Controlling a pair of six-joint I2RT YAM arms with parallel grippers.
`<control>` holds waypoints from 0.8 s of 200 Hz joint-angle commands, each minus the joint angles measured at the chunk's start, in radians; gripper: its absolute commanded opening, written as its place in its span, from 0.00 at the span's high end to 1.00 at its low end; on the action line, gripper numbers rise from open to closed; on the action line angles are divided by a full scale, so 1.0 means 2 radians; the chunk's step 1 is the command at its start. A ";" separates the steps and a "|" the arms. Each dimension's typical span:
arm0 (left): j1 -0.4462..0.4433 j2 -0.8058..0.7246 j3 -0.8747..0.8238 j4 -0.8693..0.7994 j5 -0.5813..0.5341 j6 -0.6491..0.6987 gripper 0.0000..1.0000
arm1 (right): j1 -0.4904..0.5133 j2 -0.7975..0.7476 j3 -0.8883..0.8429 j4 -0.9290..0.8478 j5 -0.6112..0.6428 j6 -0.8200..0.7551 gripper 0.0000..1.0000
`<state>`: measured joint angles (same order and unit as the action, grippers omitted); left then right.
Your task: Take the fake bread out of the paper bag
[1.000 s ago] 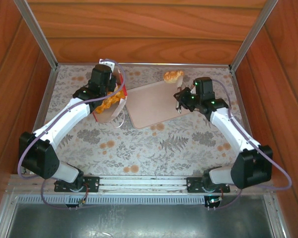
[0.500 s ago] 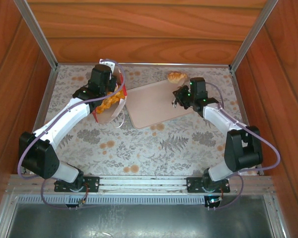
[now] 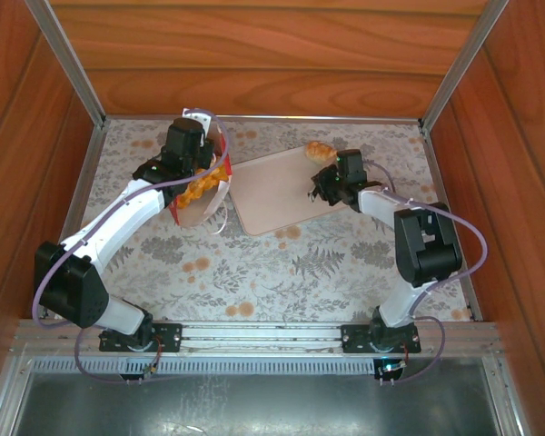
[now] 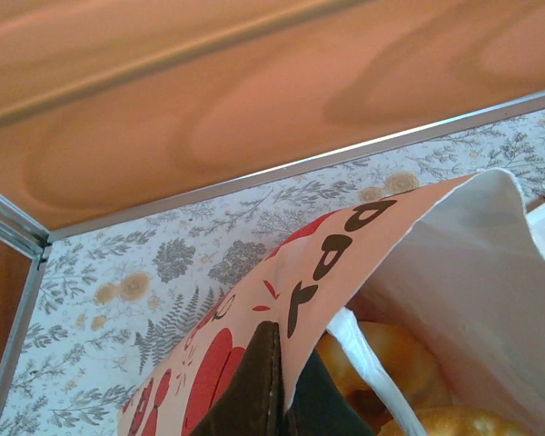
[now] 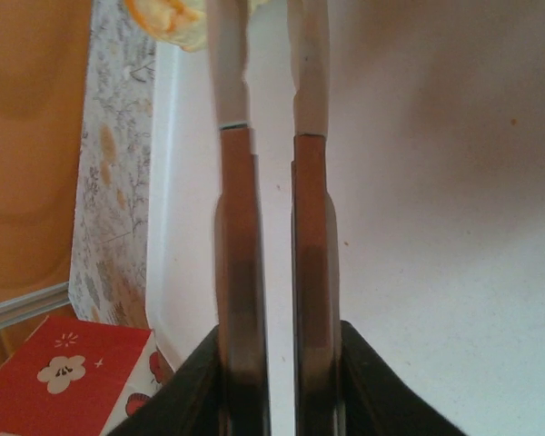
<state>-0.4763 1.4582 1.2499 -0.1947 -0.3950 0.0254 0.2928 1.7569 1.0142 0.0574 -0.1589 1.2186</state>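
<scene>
Paper bag [image 3: 196,214] pinched at its rim beside the beige tray [image 3: 272,186], with one toy pastry [image 3: 321,151] out at the tray's far right corner.

The left end effector [image 3: 200,171] is closed tight on the bag's printed paper edge; in the left wrist view its dark fingers [image 4: 265,386] clamp the wall of the paper bag [image 4: 345,263], and the fake bread [image 4: 395,354], glossy golden-orange pieces, sits inside the open mouth. The bag rests on the floral surface [image 3: 254,263] just beside the tray's left edge. The right end effector [image 3: 316,187] hangs over the tray's right part, just nearer than the toy pastry. In the right wrist view its fingers [image 5: 232,209] stand a narrow gap apart with nothing between them, and the pastry [image 5: 168,18] lies just beside one fingertip at the tray's [image 5: 436,182] rim.
</scene>
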 commanded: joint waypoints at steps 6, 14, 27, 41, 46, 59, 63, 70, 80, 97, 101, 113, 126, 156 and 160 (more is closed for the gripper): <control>-0.003 -0.010 0.002 0.016 0.010 0.000 1.00 | -0.003 -0.003 0.000 0.008 -0.032 0.012 0.57; -0.002 -0.009 0.002 0.016 0.011 0.000 1.00 | -0.003 -0.010 -0.007 0.004 -0.035 0.014 0.53; -0.002 -0.010 0.000 0.016 0.011 -0.001 1.00 | -0.002 -0.026 -0.017 -0.005 -0.040 0.014 0.46; -0.002 -0.011 -0.001 0.016 0.011 -0.002 1.00 | -0.003 -0.044 -0.030 -0.017 -0.041 0.010 0.41; -0.002 -0.011 -0.002 0.016 0.011 -0.002 1.00 | -0.003 -0.060 -0.034 -0.023 -0.042 0.011 0.39; -0.002 -0.014 -0.005 0.016 0.009 -0.003 1.00 | -0.003 -0.079 -0.046 -0.027 -0.045 0.011 0.38; -0.002 -0.015 -0.006 0.017 0.008 -0.003 1.00 | -0.003 -0.083 -0.050 -0.029 -0.047 0.011 0.37; -0.002 -0.016 -0.006 0.019 0.007 -0.004 1.00 | -0.002 -0.089 -0.053 -0.032 -0.052 0.012 0.38; -0.002 -0.017 -0.007 0.019 0.008 -0.003 1.00 | -0.003 -0.096 -0.055 -0.038 -0.060 0.009 0.38; -0.002 -0.018 -0.006 0.020 0.008 -0.003 1.00 | -0.003 -0.111 -0.055 -0.057 -0.071 0.004 0.39; -0.002 -0.018 -0.006 0.019 0.008 -0.003 1.00 | -0.003 -0.117 -0.054 -0.061 -0.073 0.002 0.39; -0.003 -0.019 -0.006 0.020 0.007 -0.003 1.00 | -0.002 -0.128 -0.051 -0.074 -0.080 -0.007 0.47; -0.002 -0.021 -0.007 0.021 0.005 -0.003 1.00 | -0.002 -0.139 -0.039 -0.098 -0.090 -0.026 0.56; -0.002 -0.020 -0.012 0.027 0.005 -0.003 1.00 | -0.003 -0.139 0.013 -0.161 -0.111 -0.089 0.67; -0.002 -0.020 -0.013 0.028 0.005 -0.003 1.00 | -0.003 -0.135 0.022 -0.169 -0.115 -0.096 0.68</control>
<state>-0.4763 1.4471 1.2396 -0.1928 -0.3901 0.0254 0.2932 1.4986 0.9585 -0.1791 -0.3202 1.1557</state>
